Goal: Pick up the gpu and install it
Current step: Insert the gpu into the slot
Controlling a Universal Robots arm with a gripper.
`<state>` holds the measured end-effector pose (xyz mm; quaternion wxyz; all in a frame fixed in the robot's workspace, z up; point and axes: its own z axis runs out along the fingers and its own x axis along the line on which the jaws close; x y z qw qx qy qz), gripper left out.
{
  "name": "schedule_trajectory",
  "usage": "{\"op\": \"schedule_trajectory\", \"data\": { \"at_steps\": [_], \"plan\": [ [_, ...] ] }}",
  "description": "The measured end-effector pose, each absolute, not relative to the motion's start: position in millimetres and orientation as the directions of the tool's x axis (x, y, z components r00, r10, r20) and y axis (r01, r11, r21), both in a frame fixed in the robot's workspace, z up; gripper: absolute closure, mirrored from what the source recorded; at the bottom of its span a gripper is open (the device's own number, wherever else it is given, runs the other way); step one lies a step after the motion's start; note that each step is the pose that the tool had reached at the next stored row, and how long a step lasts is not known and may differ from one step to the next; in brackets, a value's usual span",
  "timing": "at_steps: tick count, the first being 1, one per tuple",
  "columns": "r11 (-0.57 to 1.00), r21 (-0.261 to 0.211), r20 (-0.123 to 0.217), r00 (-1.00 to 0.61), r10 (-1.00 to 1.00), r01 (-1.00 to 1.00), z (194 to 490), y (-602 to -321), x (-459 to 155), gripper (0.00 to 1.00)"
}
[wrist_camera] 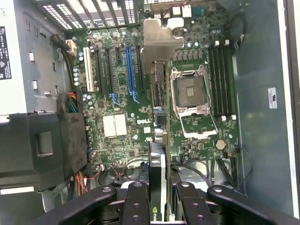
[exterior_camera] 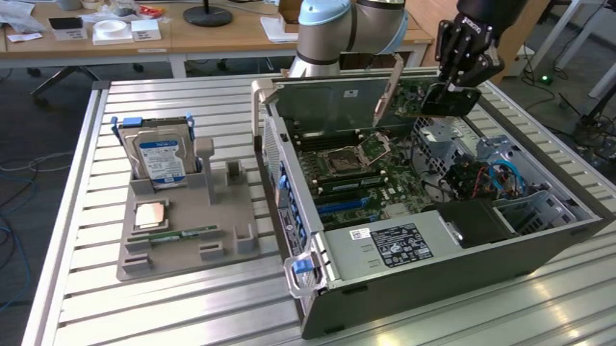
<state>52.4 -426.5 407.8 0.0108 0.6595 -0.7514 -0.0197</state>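
Observation:
The gpu [exterior_camera: 409, 101] hangs in the air above the far end of the open computer case [exterior_camera: 481, 249]. It is a green card with a silver end bracket and a dark cooler face. My gripper [exterior_camera: 451, 95] is shut on it at the cooler end. In the wrist view the gpu [wrist_camera: 158, 93] is seen edge-on, running from between my fingers [wrist_camera: 136, 201] out to its silver bracket, above the motherboard [wrist_camera: 117, 126]. It hovers between the blue slot [wrist_camera: 130, 70] and the open CPU socket [wrist_camera: 190, 91], clear of the board.
A grey fixture tray [exterior_camera: 226, 249] at the exterior view's left holds an upright hard drive [exterior_camera: 159, 155], a RAM stick [exterior_camera: 178, 234] and a CPU chip [exterior_camera: 149, 215]. Inside the case are a black power-supply shroud [wrist_camera: 42, 145], cables and drive cages [exterior_camera: 500, 155].

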Motion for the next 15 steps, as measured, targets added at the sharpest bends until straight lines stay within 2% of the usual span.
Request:
{"op": "schedule_trajectory", "data": {
  "at_steps": [5,15],
  "plan": [
    [0.118,0.042,-0.028,-0.119,-0.993,-0.992,404.6,-426.5,49.2,0.73],
    [0.101,0.028,-0.033,-0.102,-0.994,-0.995,401.2,-426.4,47.4,0.73]
  ]
}}
